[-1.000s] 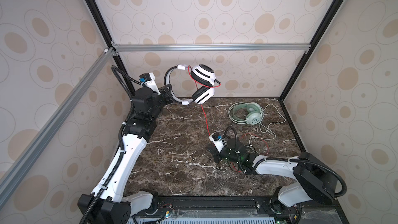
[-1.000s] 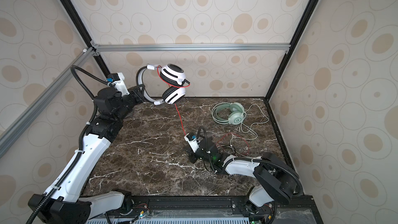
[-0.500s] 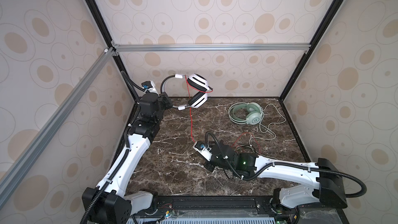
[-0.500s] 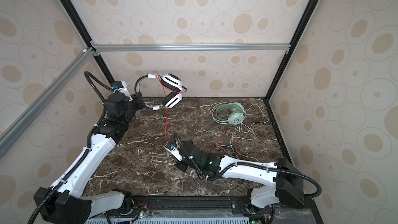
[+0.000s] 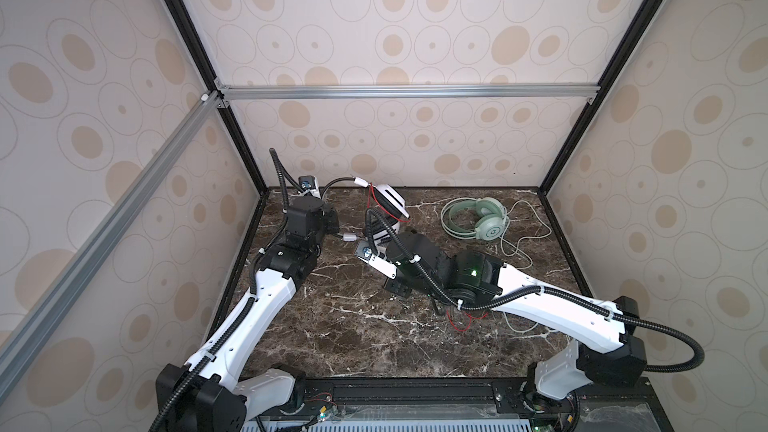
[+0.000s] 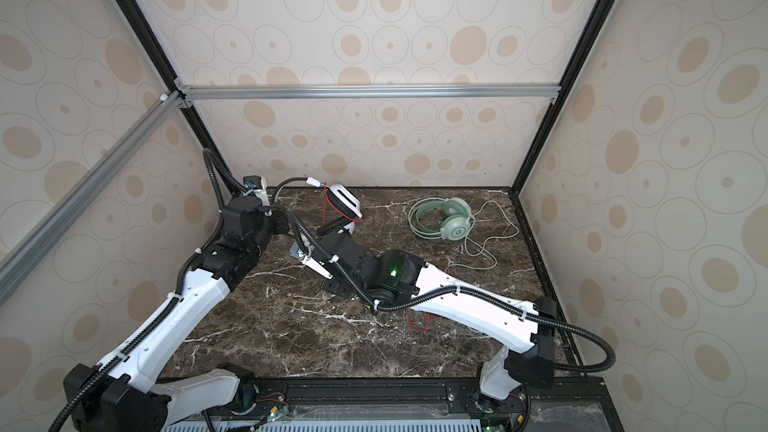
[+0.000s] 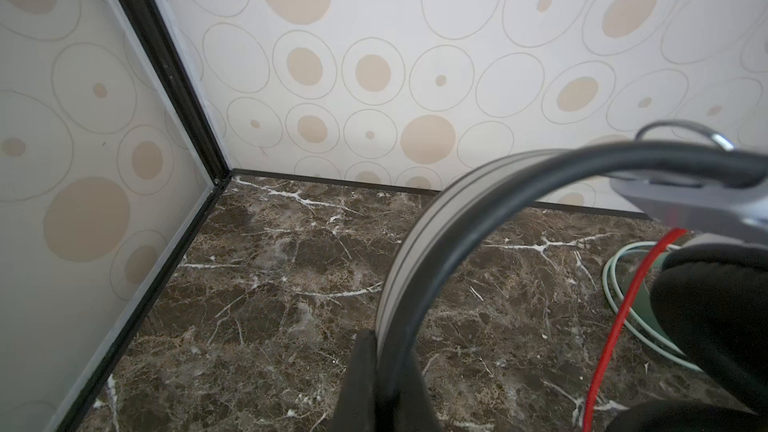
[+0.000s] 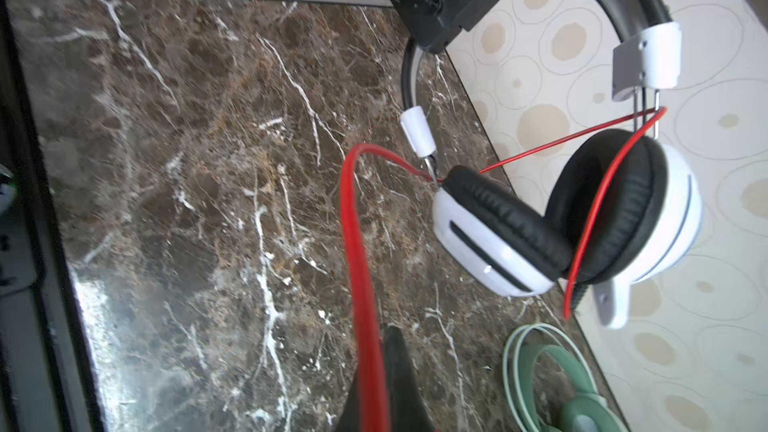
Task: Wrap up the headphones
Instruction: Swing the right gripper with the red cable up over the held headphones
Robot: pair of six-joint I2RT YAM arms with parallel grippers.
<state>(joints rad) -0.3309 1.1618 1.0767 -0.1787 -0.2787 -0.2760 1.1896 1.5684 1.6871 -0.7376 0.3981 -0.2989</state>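
The white headphones (image 5: 390, 201) with black ear pads hang well above the marble table at the back left. My left gripper (image 7: 384, 367) is shut on their headband (image 7: 436, 222). Both ear cups (image 8: 498, 243) show in the right wrist view, with the thin red cord (image 8: 357, 263) looped across one pad. My right gripper (image 8: 374, 376) is shut on that red cord close to the lower cup. The rest of the cord trails under the right arm (image 5: 465, 322). The mint-green headphones (image 5: 482, 222) lie flat at the back right, untouched.
The green set's pale cord (image 5: 523, 243) sprawls loose toward the right wall. The dark marble table (image 5: 353, 326) is boxed in by patterned walls and black frame posts. The right forearm (image 5: 540, 305) stretches across the table's right half.
My left arm has lowered the white headphones partway down toward the table. My right gripper has travelled left and back along the red cord, up to the headset.
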